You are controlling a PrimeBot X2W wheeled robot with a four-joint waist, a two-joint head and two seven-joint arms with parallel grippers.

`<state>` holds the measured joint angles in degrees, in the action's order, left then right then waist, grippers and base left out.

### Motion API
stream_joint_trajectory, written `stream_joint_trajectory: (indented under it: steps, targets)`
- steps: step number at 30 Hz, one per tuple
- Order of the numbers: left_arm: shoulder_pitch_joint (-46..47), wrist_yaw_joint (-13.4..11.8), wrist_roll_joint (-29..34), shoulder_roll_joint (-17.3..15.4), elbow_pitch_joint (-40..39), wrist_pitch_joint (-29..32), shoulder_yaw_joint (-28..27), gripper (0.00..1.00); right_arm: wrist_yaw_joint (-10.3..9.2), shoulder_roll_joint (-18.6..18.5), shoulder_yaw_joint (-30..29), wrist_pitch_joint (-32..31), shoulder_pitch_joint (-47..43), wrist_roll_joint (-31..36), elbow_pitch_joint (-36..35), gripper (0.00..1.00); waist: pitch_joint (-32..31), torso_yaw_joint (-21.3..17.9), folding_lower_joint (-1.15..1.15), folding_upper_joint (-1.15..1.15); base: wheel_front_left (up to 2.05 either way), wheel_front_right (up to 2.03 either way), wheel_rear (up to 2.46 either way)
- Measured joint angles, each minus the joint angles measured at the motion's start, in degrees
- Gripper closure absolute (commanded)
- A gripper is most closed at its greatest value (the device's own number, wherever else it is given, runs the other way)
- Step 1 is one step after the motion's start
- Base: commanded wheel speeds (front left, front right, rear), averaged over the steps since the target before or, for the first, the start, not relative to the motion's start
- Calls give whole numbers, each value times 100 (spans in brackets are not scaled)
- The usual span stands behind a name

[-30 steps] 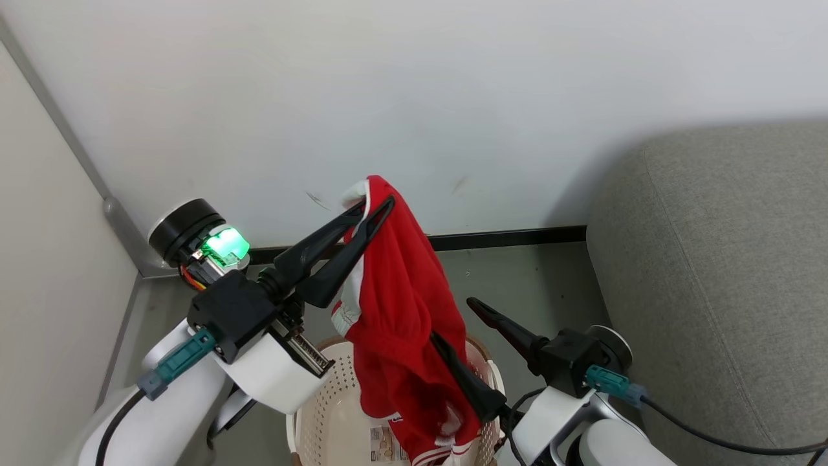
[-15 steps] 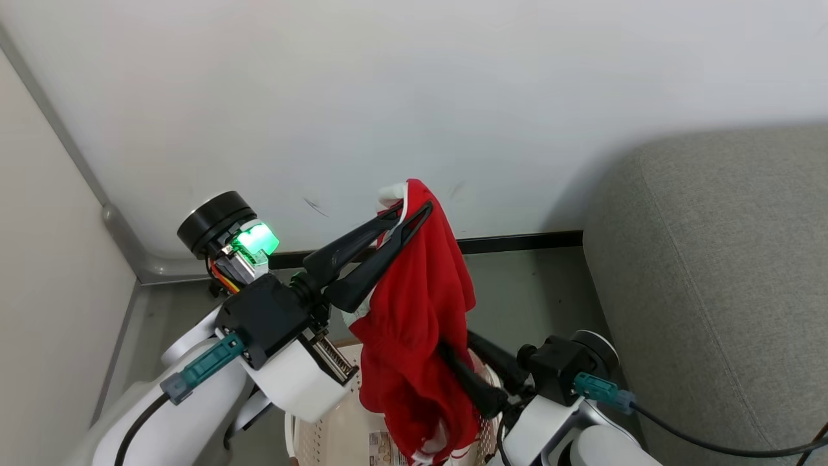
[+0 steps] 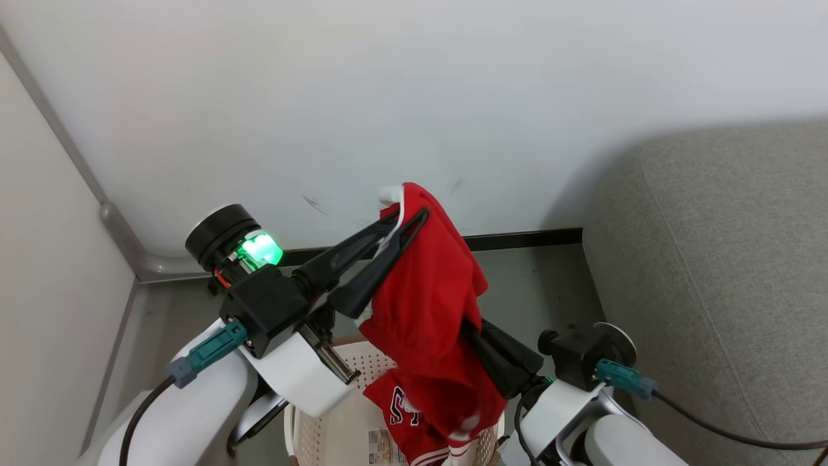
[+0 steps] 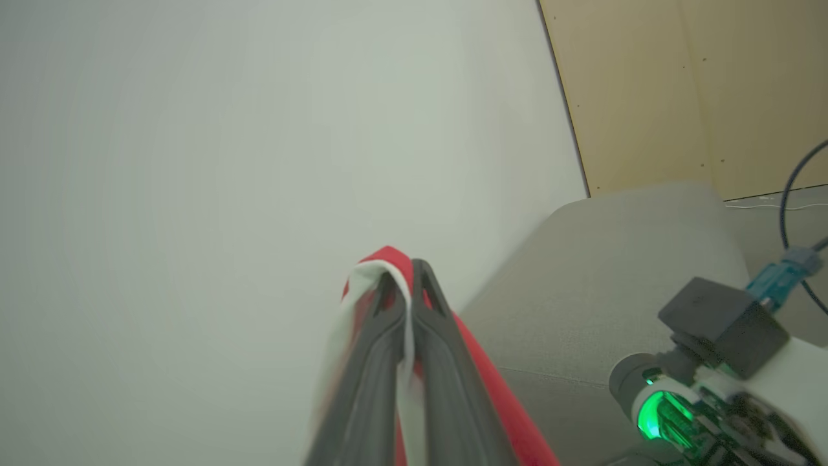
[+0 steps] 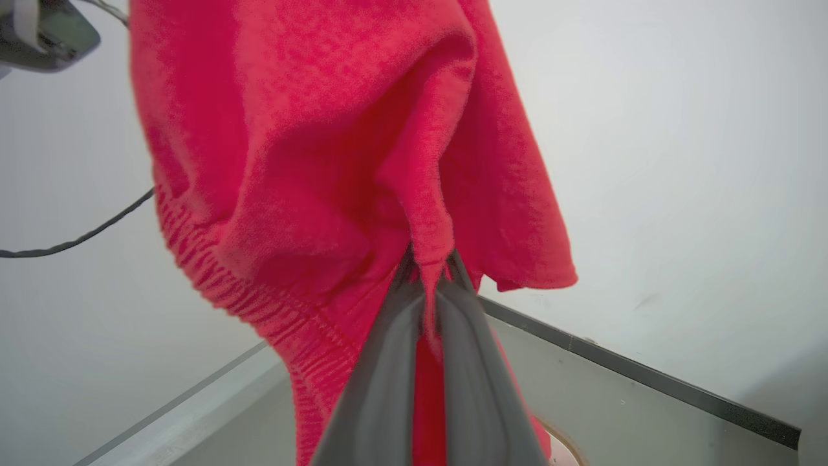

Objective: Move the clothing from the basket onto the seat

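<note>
My left gripper (image 3: 409, 215) is raised before the wall, shut on the white-trimmed edge of a red garment (image 3: 427, 291) that hangs from it. In the left wrist view the same gripper (image 4: 402, 272) pinches the trim. Lower down, my right gripper (image 3: 469, 327) is shut on a fold of this cloth; the right wrist view shows its fingertips (image 5: 427, 262) clamped on the red garment (image 5: 310, 142). Below, red cloth with outlined letters is at the cream basket (image 3: 323, 421). The grey seat (image 3: 711, 259) lies to the right.
A white wall rises close behind the garment, with a black baseboard (image 3: 524, 239) and grey floor (image 3: 530, 285) under it. A beige side wall (image 3: 45, 259) closes off the left. The seat's rounded corner (image 4: 614, 272) is next to the hanging cloth.
My right gripper went from open beside the hanging garment to shut on its lower fold. The left gripper carried the cloth slightly to the right, and letters now show below.
</note>
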<state>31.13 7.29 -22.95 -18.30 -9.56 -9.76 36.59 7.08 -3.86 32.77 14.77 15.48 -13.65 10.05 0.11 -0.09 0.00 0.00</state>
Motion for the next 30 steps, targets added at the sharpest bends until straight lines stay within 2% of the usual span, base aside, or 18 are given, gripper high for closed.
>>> stream_joint_trajectory:
  steps: [12,30]
  targets:
    - [-130,0,-226,-37,148,271,10,0,0,-138,-525,0,-3,-38,-122,100,75,-58,0,0,0,0,0]
    - [-121,0,-405,13,118,455,525,0,0,-179,-2048,0,-611,420,-810,100,192,-351,0,0,0,0,0]
